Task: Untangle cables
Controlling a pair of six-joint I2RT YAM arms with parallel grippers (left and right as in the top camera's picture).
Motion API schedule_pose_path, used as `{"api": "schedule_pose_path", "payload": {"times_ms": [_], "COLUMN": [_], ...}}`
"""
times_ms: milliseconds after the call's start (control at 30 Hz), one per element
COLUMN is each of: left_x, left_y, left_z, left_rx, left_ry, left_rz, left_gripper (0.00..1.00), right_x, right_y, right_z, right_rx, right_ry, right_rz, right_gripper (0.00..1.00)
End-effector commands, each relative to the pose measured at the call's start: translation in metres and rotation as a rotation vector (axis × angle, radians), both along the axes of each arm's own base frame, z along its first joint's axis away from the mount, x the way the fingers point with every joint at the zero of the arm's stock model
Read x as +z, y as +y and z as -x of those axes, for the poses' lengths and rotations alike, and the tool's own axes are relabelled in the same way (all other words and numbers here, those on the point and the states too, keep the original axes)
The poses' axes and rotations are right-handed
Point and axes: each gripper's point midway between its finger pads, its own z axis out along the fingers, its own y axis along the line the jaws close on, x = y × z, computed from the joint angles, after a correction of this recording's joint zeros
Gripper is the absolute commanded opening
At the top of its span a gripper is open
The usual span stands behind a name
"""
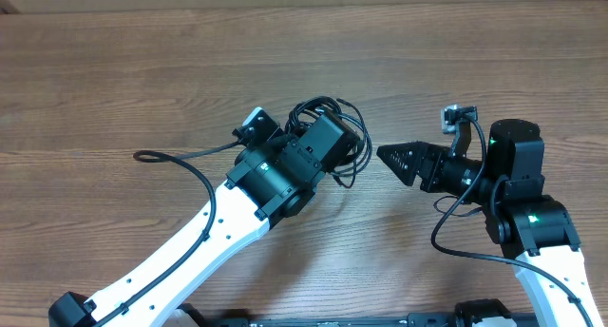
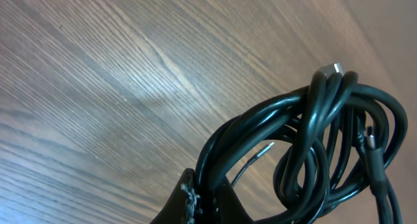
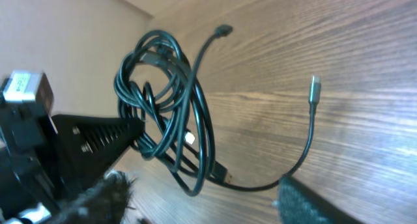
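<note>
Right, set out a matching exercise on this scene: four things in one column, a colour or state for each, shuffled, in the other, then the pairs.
Things
1. left claw
2. right claw
3. cables
4. table

Colour or state
a. brown, wood-grained
b. open
c. black, looped in a bundle
d. shut on the cables

Pairs: 1-d, 2-b, 3-c, 4-a
</note>
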Motion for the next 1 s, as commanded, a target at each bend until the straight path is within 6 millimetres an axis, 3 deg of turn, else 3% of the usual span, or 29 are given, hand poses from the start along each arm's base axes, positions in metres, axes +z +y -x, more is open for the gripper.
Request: {"api": "schedule_pose_path", "payload": {"times_ms": [0,233,533,633,767,867,967], "left_x": [0.014,0.021,0.039,0.044,0.046,0.046,0.045], "left_y": [0.003,-0.003,-0.037,-0.055,-0.061,-0.062,-0.063], "left_z": [-0.003,-0.011,-0.025,-0.023,-0.023,-0.022,-0.020], "left_rx": [-0.118,-0.223,-0.584,-0.750,-0.783,-0.789,-0.797], "left_ry": [-0.040,-0.089,-0.212,-0.253,-0.270,-0.270,-0.263], "left_rz": [-0.081,-0.147,-0.266,-0.295,-0.293,-0.287,-0.282], "left_gripper": [0.04,0.04,0.04,0.04,0.04,0.04,0.04], "right_x": [0.013,0.023,0.029,0.029,0.027,0.024,0.021], "right_y": [-0.001,0.007,0.010,0.009,0.008,0.008,0.008], "right_z": [-0.003,0.001,0.001,0.000,0.000,0.002,0.004], "right_rx": [-0.007,0.041,0.060,0.050,0.044,0.060,0.090], "right_ry": [-0.042,-0.054,-0.069,-0.071,-0.065,-0.077,-0.111], "right_rz": [-0.001,-0.057,-0.079,-0.072,-0.068,-0.046,-0.007], "right_gripper": [0.79,0.74,0.73,0.63,0.33,0.34,0.45]}}
